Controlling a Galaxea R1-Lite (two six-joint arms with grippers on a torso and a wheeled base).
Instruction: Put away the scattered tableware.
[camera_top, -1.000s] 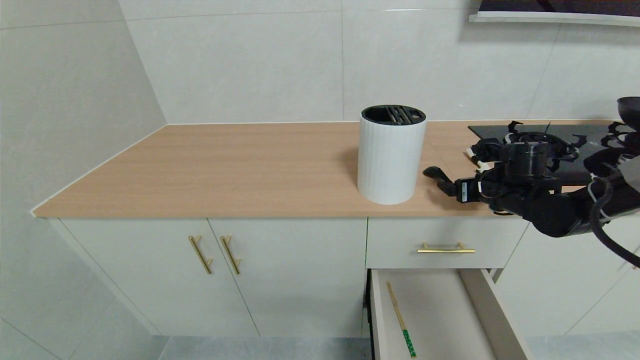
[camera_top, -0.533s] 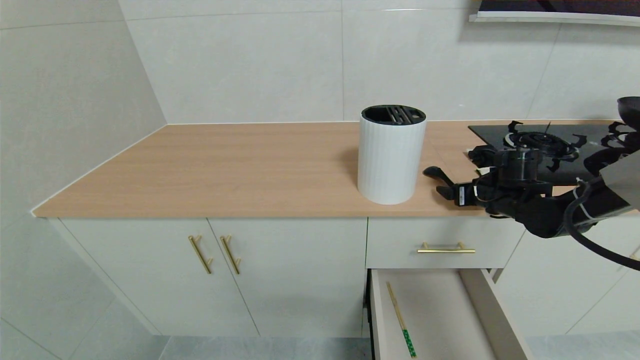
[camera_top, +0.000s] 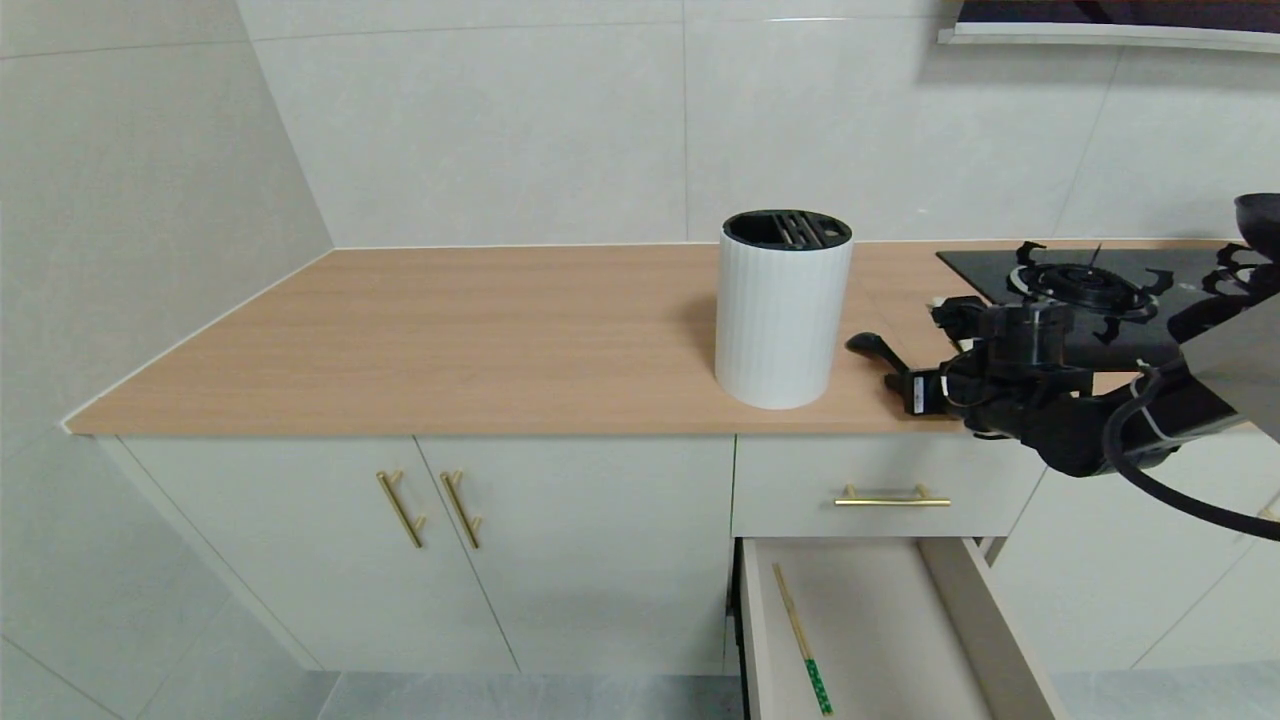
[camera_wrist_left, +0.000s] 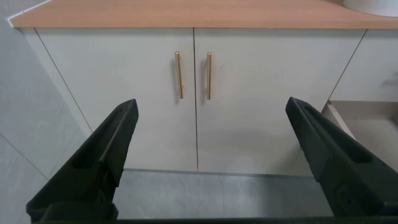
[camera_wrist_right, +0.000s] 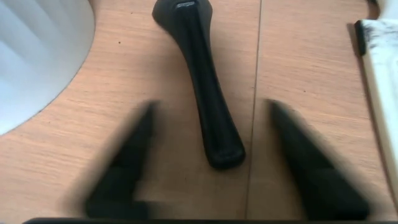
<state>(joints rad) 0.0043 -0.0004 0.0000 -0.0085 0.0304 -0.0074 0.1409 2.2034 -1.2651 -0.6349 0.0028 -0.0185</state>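
Black handle (camera_wrist_right: 200, 74), right gripper (camera_wrist_right: 211, 107) spread, seemingly clear

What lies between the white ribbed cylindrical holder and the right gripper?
A black utensil handle, flat on the wooden counter, its near end between the right gripper's open fingers; the right wrist view shows it.

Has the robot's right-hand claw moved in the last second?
Yes. The right gripper has dropped in the head view, covering less of the stove burner its wrist overlapped earlier, toward the counter's front edge.
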